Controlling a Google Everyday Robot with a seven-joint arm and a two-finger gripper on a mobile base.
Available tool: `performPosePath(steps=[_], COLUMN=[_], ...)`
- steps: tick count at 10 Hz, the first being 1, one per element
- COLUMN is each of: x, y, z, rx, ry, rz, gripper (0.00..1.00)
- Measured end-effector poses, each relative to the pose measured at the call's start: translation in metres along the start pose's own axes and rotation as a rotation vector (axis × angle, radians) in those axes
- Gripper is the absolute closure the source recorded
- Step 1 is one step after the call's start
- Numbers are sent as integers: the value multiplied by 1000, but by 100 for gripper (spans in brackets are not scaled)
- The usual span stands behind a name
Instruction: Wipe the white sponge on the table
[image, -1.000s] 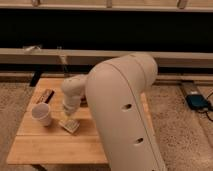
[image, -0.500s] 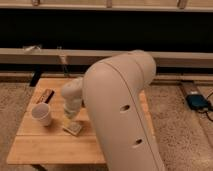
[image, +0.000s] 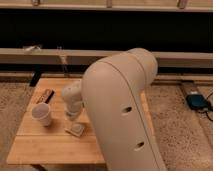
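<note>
The white sponge (image: 76, 130) lies flat on the wooden table (image: 45, 146), a little left of the table's middle. My gripper (image: 73, 120) points straight down from the wrist (image: 72, 99) and sits right on or just above the sponge's far edge. My large white arm link (image: 122, 110) fills the right half of the view and hides the table's right side.
A white paper cup (image: 42, 114) stands left of the sponge. A flat dark object (image: 44, 96) lies at the table's far left corner. A slim bottle (image: 64, 67) stands at the far edge. A blue device (image: 198, 101) lies on the floor at right.
The gripper and the sponge under it have shifted slightly to the right across the table. The large arm link has hardly moved.
</note>
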Motion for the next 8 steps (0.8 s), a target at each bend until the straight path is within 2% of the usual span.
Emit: performPosePath(steps=[5,8], x=[7,6], y=[25,34], z=[11,14], rx=[3,-3], ry=[41,48], rz=[-80,-108], gripper=[100,100])
